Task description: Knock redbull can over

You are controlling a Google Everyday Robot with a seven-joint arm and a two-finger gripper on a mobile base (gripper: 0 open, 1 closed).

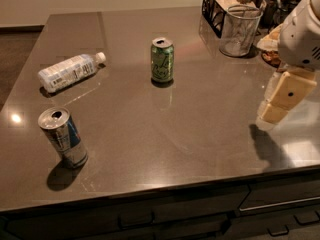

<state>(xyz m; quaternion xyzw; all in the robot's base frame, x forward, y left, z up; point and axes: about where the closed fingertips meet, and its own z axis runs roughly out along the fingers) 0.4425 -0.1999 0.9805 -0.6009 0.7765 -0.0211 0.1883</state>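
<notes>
The redbull can, slim, silver and blue with a silver top, stands upright near the front left of the dark counter. My gripper hangs at the right side of the counter, well above its surface, its cream fingers pointing down and left. It is far to the right of the redbull can and touches nothing.
A wider green can stands upright mid-counter. A clear water bottle lies on its side at the left. A wire mesh cup and a black wire basket stand at the back right. The counter's front edge runs below the redbull can.
</notes>
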